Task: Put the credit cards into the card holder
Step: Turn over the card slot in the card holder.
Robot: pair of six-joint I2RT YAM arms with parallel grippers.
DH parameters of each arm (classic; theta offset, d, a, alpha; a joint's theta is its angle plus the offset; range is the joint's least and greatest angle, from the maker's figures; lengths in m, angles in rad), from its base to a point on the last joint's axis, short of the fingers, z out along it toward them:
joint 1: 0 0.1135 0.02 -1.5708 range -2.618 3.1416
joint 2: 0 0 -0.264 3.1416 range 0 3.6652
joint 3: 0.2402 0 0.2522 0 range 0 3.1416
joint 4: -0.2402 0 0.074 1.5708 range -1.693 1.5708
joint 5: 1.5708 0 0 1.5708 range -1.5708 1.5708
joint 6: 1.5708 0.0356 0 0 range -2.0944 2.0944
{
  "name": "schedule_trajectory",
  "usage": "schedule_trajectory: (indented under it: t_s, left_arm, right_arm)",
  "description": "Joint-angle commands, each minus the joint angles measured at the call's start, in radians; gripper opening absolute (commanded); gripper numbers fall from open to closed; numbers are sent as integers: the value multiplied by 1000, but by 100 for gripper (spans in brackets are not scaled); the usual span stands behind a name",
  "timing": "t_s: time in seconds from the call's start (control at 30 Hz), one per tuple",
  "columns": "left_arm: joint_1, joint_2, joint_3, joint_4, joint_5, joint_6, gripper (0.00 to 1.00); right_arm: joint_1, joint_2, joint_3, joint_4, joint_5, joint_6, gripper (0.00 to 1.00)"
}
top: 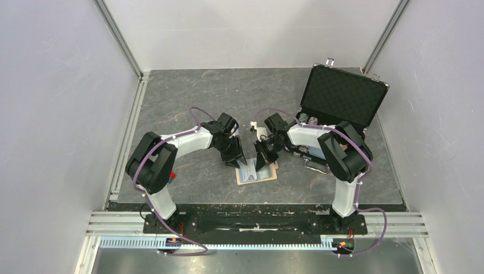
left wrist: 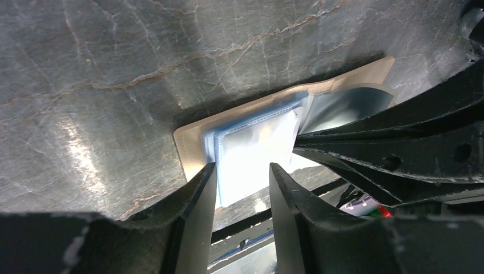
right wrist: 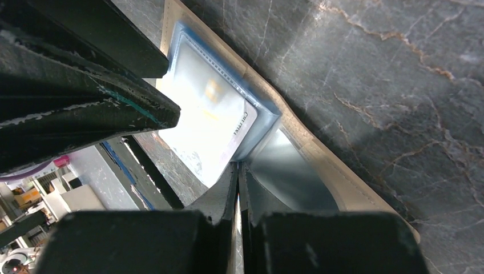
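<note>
**Seating the card (right wrist: 211, 120) in the holder (right wrist: 342, 182)**

Lying glossy side up, the card rests on the open holder's blue sleeve, one corner already inside the blue border. Glare hides how deep it goes. The holder lies flat on the counter (right wrist: 371, 68), between our two arms. We judge the card's long axis to run crosswise to the right tool (right wrist: 237, 168), whose jaws are pressed together with the tip at the card's near edge. Whether it pinches that edge, we cannot tell. The left tool (left wrist: 242, 168) stands half-wide, its jaws astride the sleeve's opposite end. The right arm is better placed to push the card in.
</note>
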Motion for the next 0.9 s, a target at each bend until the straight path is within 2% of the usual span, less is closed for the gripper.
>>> schedule_trajectory:
  t_s: [0.0,0.2,0.3,0.53,0.87]
  left_arm:
    - [-12,4,44,45,31,23,44]
    - [-31,4,98,34,25,35,37]
    - [-33,10,105,24,21,37,36]
    - [-41,19,123,-94,-90,72,47]
    - [-58,78,128,-96,-88,87,46]
  right_arm:
    - [2,16,-12,19,-7,-2,0]
    - [2,26,-13,14,-4,-2,0]
    - [2,25,-13,14,-1,0,0]
    - [3,24,-15,14,5,1,0]
    - [2,29,-19,12,-2,-1,0]
